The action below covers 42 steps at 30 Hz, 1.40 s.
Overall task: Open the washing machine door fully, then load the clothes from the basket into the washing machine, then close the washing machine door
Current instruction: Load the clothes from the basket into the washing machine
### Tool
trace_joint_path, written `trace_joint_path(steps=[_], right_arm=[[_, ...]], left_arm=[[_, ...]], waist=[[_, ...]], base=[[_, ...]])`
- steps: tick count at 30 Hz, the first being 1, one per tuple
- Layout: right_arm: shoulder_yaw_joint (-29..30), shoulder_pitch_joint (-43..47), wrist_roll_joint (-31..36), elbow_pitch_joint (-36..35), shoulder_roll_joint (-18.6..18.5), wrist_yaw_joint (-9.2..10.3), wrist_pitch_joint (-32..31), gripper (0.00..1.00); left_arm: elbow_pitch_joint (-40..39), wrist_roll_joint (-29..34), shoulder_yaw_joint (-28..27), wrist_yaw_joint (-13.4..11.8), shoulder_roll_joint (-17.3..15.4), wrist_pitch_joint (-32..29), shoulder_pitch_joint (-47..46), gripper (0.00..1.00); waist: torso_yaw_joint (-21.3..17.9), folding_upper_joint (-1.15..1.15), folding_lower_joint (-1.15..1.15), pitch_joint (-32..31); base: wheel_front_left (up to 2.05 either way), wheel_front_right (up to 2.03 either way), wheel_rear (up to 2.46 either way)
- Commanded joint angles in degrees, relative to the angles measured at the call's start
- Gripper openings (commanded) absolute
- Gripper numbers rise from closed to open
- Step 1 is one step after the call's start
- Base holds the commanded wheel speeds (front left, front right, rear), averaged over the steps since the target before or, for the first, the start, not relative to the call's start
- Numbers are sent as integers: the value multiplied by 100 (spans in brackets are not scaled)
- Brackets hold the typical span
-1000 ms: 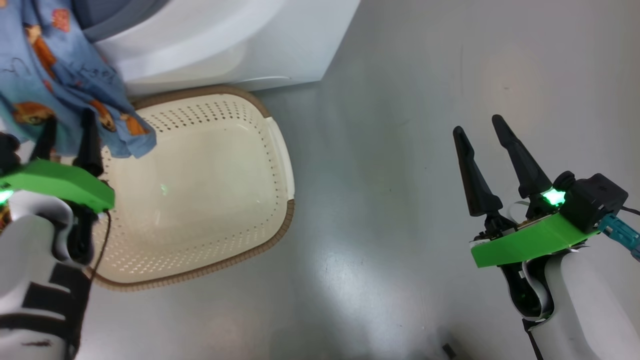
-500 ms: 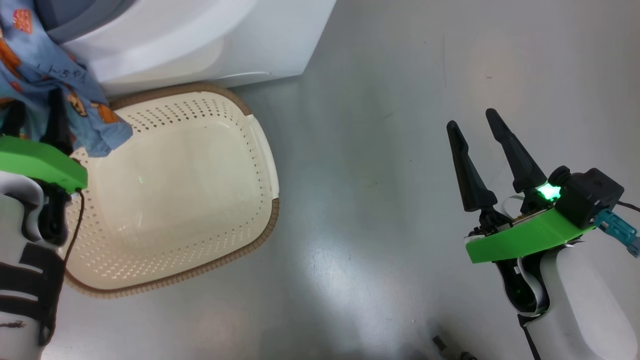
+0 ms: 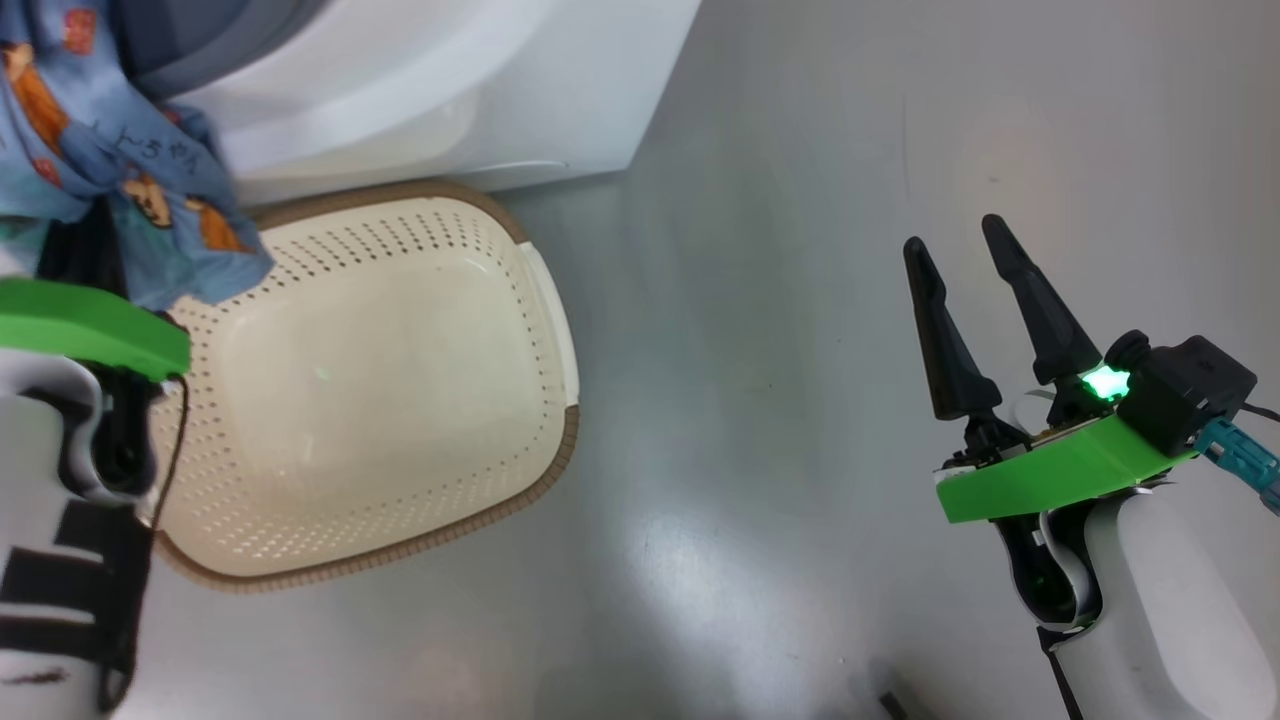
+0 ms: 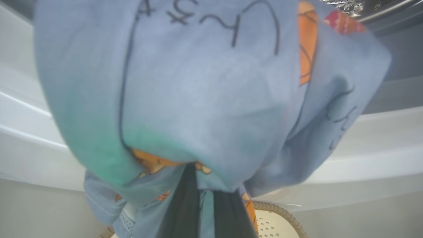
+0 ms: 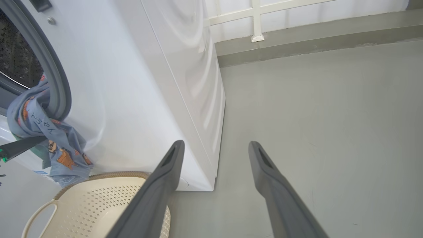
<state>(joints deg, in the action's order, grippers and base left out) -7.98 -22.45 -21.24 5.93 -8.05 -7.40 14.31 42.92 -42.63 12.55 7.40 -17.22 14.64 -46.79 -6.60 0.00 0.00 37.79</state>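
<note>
A light blue garment with orange prints, one of the clothes [image 3: 110, 170], hangs out of the washing machine [image 3: 430, 90] over its grey ring [image 5: 54, 76] and down above the basket [image 3: 380, 380]. My left gripper [image 4: 205, 205] is shut on these clothes [image 4: 205, 92], with a strip of cloth pinched between its dark fingers. In the right wrist view one left finger [image 5: 19, 147] reaches into the clothes [image 5: 39, 132]. The cream basket [image 5: 99, 205] stands on the floor against the machine's front and holds nothing. My right gripper [image 3: 955, 238] hangs open over bare floor. The washing machine door is out of view.
Grey floor [image 3: 760, 350] stretches to the right of the machine [image 5: 138, 82]. A wall with a white grille [image 5: 254, 19] and a grey skirting runs behind it. A small dark object [image 3: 893, 702] lies at the bottom edge of the head view.
My left gripper's fingers stood apart under the garment and have now shut on it, slightly higher. The head camera shifted a little. The right arm has barely moved.
</note>
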Motion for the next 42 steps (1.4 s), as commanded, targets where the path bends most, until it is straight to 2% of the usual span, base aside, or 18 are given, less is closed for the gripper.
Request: trace_joint_path(steps=[1,11,17,24,37,42], right_arm=[[-86,167,37,-114,25,-9,69,100],[-105,235,-19,-47,58,-9,69,100],[-133,274,-47,-35,92,-9,69,100],[-181,270,-84,-26,158,-9,69,100],[-209,284,-115,-58,290,-9,69,100],[-251,241,-118,-79,327,-9,69,100]], left_arm=[[-199,67,-211,9,-213,36,174,0],[-1752,649,-1105,9,119,36,744,0],[-2144,876,-1157,9,-21,36,664,0],[-1793,942,-980,9,-363,36,90,0],[261,492,233,9,-1014,36,-1832,0],[381,695,12,9,-1227,36,-2422,0]], waist=[[71,0,0,-87],[207,0,0,-385],[186,0,0,-448],[75,0,0,-421],[-297,0,0,-272],[-476,0,0,-184]], base=[[0,0,0],[0,0,0],[0,0,0],[0,0,0],[0,0,0],[0,0,0]])
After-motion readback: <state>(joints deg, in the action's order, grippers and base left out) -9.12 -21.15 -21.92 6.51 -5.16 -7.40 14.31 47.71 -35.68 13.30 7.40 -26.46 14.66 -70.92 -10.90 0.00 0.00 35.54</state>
